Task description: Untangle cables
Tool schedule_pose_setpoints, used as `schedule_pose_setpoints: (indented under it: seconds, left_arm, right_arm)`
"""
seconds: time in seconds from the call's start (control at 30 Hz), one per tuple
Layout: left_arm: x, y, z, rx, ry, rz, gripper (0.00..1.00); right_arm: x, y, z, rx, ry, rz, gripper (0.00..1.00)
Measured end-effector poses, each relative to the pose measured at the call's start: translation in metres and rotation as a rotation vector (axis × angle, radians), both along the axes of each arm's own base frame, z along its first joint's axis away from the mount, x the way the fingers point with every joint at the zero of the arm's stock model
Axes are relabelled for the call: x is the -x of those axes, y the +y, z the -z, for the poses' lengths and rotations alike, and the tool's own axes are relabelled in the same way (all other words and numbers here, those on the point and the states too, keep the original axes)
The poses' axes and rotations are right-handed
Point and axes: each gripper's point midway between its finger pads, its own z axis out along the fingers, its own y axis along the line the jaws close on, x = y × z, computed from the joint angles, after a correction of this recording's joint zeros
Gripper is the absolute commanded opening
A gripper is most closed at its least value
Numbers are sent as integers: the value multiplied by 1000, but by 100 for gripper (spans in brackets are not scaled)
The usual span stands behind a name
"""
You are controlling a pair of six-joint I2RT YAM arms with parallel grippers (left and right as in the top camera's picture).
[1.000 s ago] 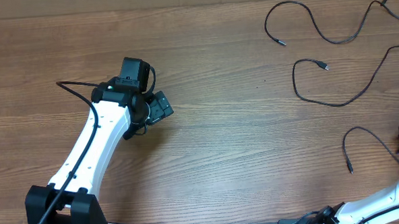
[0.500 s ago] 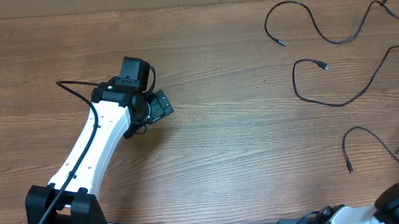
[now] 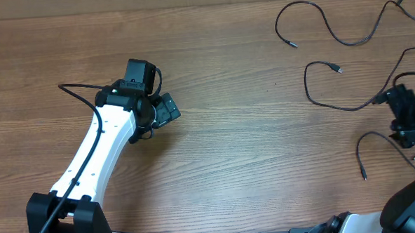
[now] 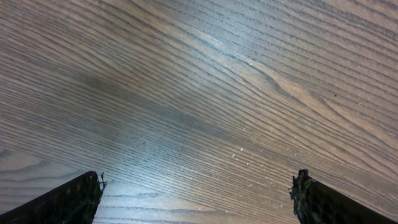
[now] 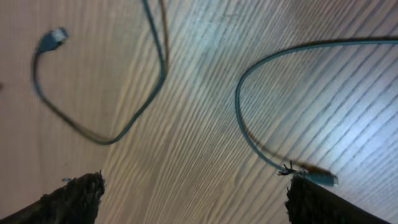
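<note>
Overhead and wrist views: the left end effector (image 4: pixel 199 208), fingers spread wide with nothing between them, hangs over bare desk (image 4: pixel 199 93), well apart from every cable. The right end effector (image 5: pixel 196 202), likewise spread and gripping nothing, sits above two loose black cables. One is a looping cable (image 5: pixel 163 68) ahead on its left-hand side, and the other is a curved cable (image 5: pixel 238 106) ahead on the opposite side, its plug (image 5: pixel 322 179) close in. A third cable (image 3: pixel 330 31) lies farther beyond it.

Table (image 3: pixel 251 157) from above. The left arm (image 3: pixel 97 149) occupies the left half. Three cables lie on the right half: the far cable (image 3: pixel 359 44), the middle cable (image 3: pixel 351 109) and the near cable (image 3: pixel 373 133). The right gripper (image 3: pixel 406 115) stands at the right edge, between the middle and near cables.
</note>
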Motion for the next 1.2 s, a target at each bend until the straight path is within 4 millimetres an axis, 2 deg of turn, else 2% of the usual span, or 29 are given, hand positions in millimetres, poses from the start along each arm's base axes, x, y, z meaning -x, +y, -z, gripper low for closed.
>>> schedule_pose_setpoints:
  seconds: [0.07,0.2,0.4,0.6,0.7,0.83,0.97,1.13,1.2]
  left_arm:
    - [0,0,0,0,0,0,99]
    - [0,0,0,0,0,0,100]
    - [0,0,0,0,0,0,99]
    - [0,0,0,0,0,0,99]
    - [0,0,0,1,1,0,99]
    - [0,0,0,3,0,1,100]
    - [0,0,0,2,1,1,100]
    - [0,0,0,3,1,0,100]
    - [0,0,0,3,1,0,99]
  right_arm:
    - [3,2,13,19,30,16,96]
    - [12,6,39,45,79,56,79]
    - [24,7,69,64,105,99,73]
    - [32,11,92,70,103,108,60]
    - [38,14,100,64,112,114,56]
    - [39,15,102,63,115,118,44]
    - [40,15,103,63,116,124,36]
    - [44,18,107,57,129,124,32]
    - [47,19,108,53,137,124,24]
